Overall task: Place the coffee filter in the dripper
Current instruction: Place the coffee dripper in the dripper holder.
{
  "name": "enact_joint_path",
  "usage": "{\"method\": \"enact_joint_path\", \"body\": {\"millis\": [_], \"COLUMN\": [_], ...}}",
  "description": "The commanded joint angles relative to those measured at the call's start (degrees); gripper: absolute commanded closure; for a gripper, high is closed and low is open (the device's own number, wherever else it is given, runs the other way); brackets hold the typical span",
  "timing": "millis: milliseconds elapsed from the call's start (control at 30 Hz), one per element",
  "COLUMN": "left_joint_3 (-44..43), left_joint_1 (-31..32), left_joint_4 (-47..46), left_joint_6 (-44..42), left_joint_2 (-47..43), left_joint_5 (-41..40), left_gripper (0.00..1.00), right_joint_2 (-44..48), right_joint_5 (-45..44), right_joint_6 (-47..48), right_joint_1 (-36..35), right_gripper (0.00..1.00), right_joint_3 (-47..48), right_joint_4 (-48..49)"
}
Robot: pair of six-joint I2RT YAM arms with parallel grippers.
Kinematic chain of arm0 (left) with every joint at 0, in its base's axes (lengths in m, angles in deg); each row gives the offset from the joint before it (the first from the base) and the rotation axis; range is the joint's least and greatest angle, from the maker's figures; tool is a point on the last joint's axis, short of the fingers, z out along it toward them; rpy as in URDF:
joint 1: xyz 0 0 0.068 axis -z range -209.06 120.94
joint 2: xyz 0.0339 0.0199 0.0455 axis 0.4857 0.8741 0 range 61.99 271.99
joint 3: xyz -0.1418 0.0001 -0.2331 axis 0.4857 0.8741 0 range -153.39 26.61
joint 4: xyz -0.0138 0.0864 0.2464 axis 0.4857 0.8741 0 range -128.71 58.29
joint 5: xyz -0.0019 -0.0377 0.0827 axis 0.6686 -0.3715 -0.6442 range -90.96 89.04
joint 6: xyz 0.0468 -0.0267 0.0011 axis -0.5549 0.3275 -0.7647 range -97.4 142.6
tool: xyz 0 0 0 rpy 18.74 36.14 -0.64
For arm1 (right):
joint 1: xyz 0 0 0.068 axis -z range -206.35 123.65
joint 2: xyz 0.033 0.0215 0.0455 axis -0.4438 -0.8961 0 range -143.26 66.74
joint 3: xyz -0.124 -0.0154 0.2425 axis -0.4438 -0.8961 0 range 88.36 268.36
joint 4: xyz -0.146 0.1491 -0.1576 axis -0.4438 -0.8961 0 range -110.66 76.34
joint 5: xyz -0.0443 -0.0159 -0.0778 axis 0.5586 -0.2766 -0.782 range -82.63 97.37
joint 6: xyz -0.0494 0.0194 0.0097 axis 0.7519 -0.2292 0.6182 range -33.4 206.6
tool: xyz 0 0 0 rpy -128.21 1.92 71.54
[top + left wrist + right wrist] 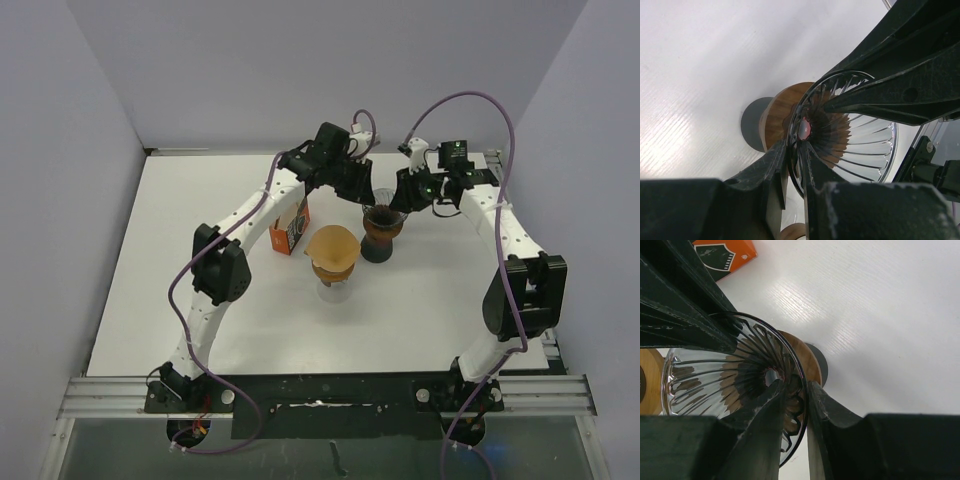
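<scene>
1. The clear ribbed glass cone dripper (382, 222) stands upright on a round wooden collar (776, 116) and a dark round base (751, 125). It sits toward the far middle of the white table (150, 260).
2. One finger of each gripper lies inside the dripper's bowl, against the ribs that run down to the small hole at the bottom.
3. The left gripper (794, 155) is pinched onto the dripper's rim. One finger is inside the bowl and one outside, with the glass wall caught between them.
4. The right gripper (796, 390) grips the opposite side of the rim in the same way. Its inner finger is on the ribs and its outer finger is pressed to the outside of the glass.
5. The tan paper cone coffee filter (333, 248) is outside the dripper, just beside it on the near left. It rests point down, mouth up, in a small clear glass holder (334, 291).
6. An orange cardboard box (290, 232) with dark print stands just left of the coffee filter, partly under the left arm.
</scene>
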Motion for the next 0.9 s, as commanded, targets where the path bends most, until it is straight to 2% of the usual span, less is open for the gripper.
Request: {"method": "enact_joint_path", "body": {"millis": [0,367,467,867], "left_joint_3": [2.47,3.85,3.48,-3.25], "left_joint_1": [1.39,1.57,1.57,0.50], "left_joint_4": [5.13,4.99,4.79,3.26], "left_joint_6": [-3.93,-4.39,-4.43,-3.21], "left_joint_2": [3.74,2.92,2.38,0.47], "left_joint_5": [-3.17,-3.48,-3.33,-0.78], "left_gripper": [0.99,0.99,0.99,0.75], "right_joint_2": [-1.55,-0.87,-0.93,-1.44], "right_joint_5": [-2.71,-1.53,-0.87,2.06], "right_joint_6": [4.05,4.16,4.07,4.07], "right_joint_1": [-0.16,0.01,0.00,0.05], "right_gripper": [0.78,0.77,0.74,0.53], "right_joint_3": [-3.99,-4.37,-3.08,8.07], "right_joint_4": [-1.09,-1.00,-1.83,-7.91]}}
